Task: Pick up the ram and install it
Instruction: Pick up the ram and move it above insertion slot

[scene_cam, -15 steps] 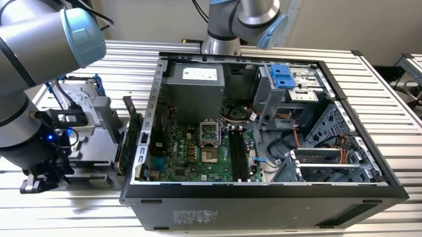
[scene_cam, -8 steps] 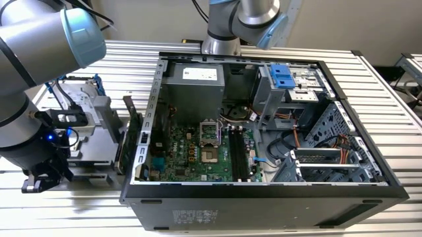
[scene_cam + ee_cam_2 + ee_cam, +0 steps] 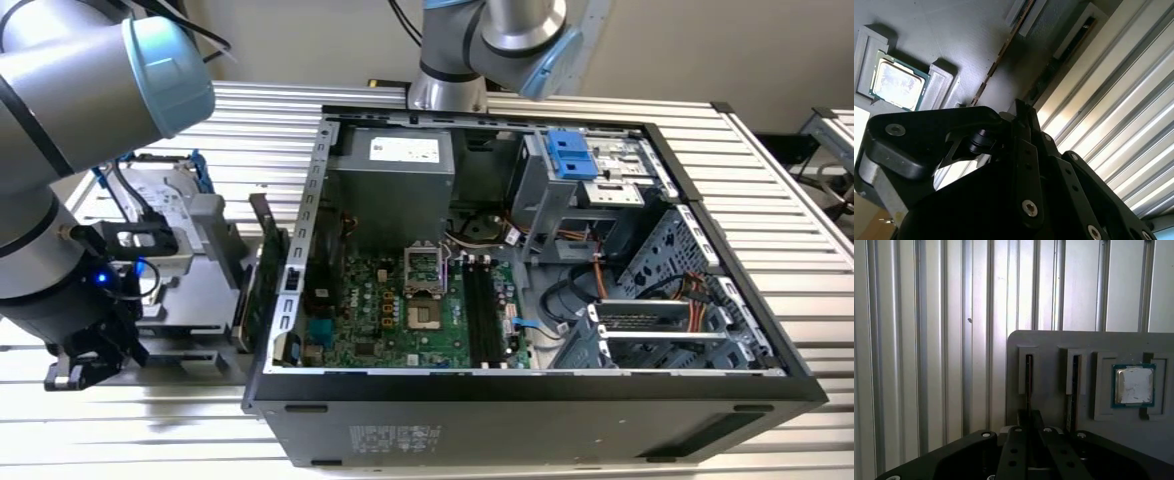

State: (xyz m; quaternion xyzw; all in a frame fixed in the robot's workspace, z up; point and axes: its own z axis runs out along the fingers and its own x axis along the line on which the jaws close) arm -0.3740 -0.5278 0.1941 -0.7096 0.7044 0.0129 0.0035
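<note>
Gripper (image 3: 1030, 419) (open or closed: can't tell), at exterior view's left of open PC case (image 3: 534, 405), close over grey holder (image 3: 1054, 342) on slatted table (image 3: 929, 340); ram (image 3: 1029, 382) stands on edge in a holder slot, w/ 2nd stick (image 3: 1074, 385) & processor chip (image 3: 1134, 385) alongside.

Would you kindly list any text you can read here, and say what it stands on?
The white label on the power supply: print too small to read.
The pale label on the computer case, outer panel: too blurred to read.
The processor, metal lid: no legible marking.
</note>
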